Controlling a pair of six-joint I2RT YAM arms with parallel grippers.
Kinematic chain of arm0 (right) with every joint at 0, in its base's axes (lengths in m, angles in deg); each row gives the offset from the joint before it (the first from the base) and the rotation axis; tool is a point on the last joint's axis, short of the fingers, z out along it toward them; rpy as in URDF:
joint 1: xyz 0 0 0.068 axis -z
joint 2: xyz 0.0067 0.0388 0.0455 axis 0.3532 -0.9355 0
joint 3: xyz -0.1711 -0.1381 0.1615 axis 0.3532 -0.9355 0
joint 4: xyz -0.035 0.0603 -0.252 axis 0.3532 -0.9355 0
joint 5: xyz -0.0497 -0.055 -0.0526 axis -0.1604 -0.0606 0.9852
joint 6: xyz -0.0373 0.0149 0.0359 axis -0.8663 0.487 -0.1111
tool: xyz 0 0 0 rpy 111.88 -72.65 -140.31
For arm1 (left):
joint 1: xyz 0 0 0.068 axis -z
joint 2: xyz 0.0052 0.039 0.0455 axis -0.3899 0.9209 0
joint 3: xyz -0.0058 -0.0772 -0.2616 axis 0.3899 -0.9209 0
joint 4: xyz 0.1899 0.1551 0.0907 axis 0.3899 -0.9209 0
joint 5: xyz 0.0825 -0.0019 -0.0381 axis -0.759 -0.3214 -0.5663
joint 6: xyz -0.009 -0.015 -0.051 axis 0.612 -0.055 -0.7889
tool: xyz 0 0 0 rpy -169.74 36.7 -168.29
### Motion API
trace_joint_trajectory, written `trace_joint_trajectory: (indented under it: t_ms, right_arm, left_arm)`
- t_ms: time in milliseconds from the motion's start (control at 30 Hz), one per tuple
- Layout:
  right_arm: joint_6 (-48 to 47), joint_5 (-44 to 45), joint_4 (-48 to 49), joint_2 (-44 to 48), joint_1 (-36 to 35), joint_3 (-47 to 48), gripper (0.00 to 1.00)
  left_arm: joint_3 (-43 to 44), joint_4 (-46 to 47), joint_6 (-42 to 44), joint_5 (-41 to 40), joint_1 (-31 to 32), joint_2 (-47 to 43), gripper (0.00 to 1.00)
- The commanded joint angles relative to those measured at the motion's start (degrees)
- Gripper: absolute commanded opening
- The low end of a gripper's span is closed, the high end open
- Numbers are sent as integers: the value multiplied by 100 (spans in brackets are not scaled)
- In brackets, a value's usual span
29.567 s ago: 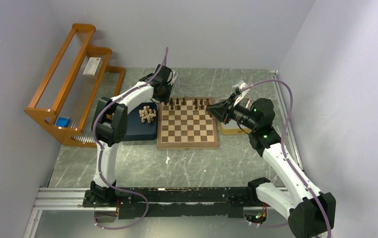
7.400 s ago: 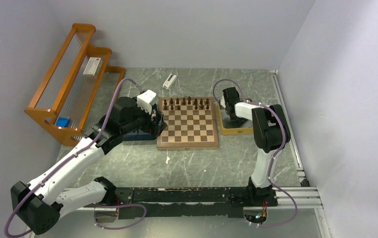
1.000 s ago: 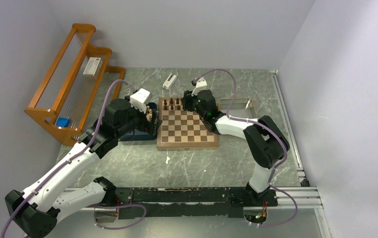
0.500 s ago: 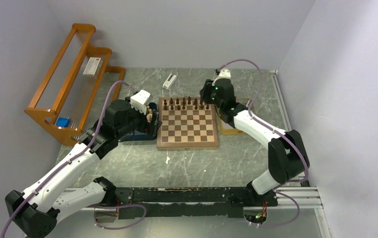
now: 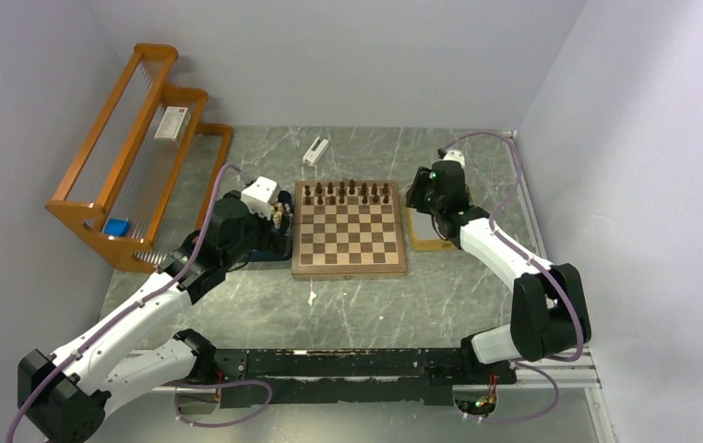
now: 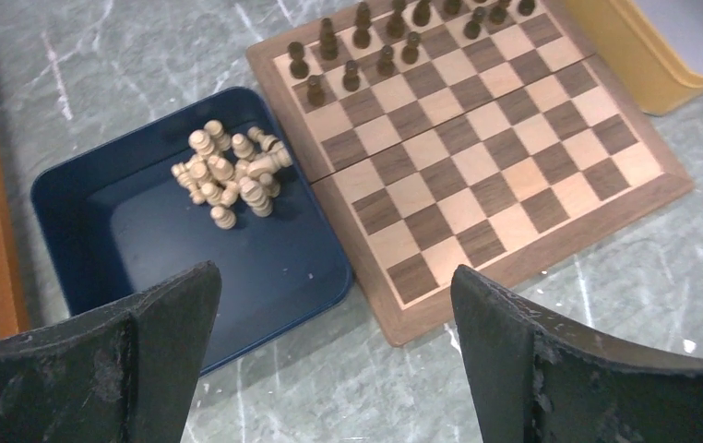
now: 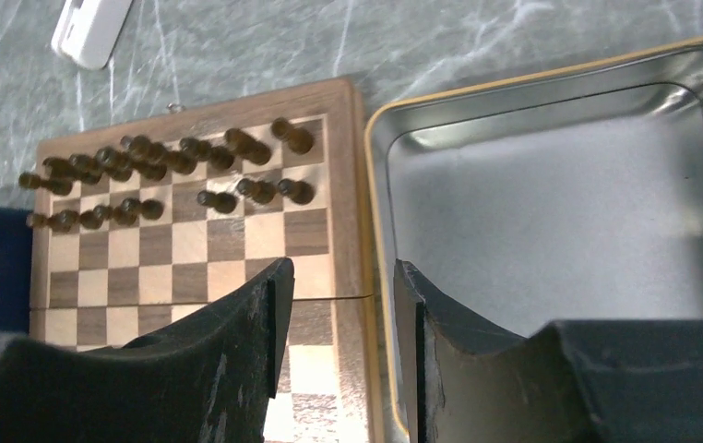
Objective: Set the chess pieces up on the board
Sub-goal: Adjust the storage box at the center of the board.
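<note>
The board (image 5: 348, 235) lies in the middle of the table. Dark brown chess pieces (image 5: 348, 192) fill most of its two far rows, also seen in the left wrist view (image 6: 394, 37) and the right wrist view (image 7: 172, 166). Pale cream chess pieces (image 6: 232, 175) lie heaped in the dark blue tray (image 6: 126, 249) left of the board (image 6: 486, 157). My left gripper (image 6: 329, 314) hangs wide open and empty above the tray's near corner. My right gripper (image 7: 339, 305) stands open with nothing between its fingers, over the seam between the board (image 7: 191, 240) and the yellow tray (image 7: 560, 212), which holds nothing.
An orange wooden rack (image 5: 136, 157) stands at the far left. A small white device (image 5: 315, 150) lies behind the board. The yellow tray (image 5: 431, 242) touches the board's right side, the blue tray (image 5: 269, 247) its left. Walls close in on three sides.
My right arm has swung from above the board's far rows rightward to the yellow tray. My left arm has drawn back a little over the blue tray, still wide open.
</note>
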Motion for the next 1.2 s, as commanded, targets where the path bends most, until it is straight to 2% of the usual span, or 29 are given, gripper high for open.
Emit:
trace_joint_trajectory:
  t_ms: [0, 67, 200, 367, 467, 600, 700, 767, 867, 967, 1033, 1100, 1167]
  right_arm:
    - [298, -255, 239, -39, 328, -7, 48]
    - [1042, 187, 248, -47, 373, -166, 47]
    - [1628, -202, 546, -108, 450, -281, 46]
    - [2260, 279, -281, -108, 455, -111, 47]
    - [2481, 205, -756, -27, 451, -32, 47]
    - [2454, 421, -1450, 336, 455, 209, 47]
    - [1889, 634, -1748, 573, 488, 543, 48]
    - [1599, 880, -2145, 627, 498, 891, 47]
    - [1224, 1004, -2267, 536, 557, 1188, 48]
    - [1250, 968, -2553, 95, 743, 1372, 48]
    - [1338, 733, -2786, -238, 920, 1457, 49]
    - [1289, 403, -2866, -522, 1025, 1439, 49]
    - [1172, 196, -2803, -699, 1043, 1350, 48]
  left_arm:
    - [-330, 613, 91, -759, -33, -251, 99]
    - [-291, 433, 137, -1046, -29, -173, 99]
    - [46, 25, 213, -1478, -31, 88, 99]
    - [82, -347, -46, -1166, -25, 44, 99]
    - [-71, -452, -455, -1212, -24, 2, 99]
    - [-115, -957, -947, -1033, -24, -30, 99]
    - [-323, -983, -1035, -509, -27, -5, 99]
    - [-165, -1374, -1072, -211, -25, 138, 99]
    - [-30, -1632, -1264, -260, -24, 93, 99]
    - [-112, -1583, -1407, -542, -27, -223, 99]
    - [-68, -1784, -1507, -907, -33, -335, 99]
    - [171, -2229, -1988, -1287, -33, -308, 99]
    - [314, -2323, -2009, -1247, -33, -234, 99]
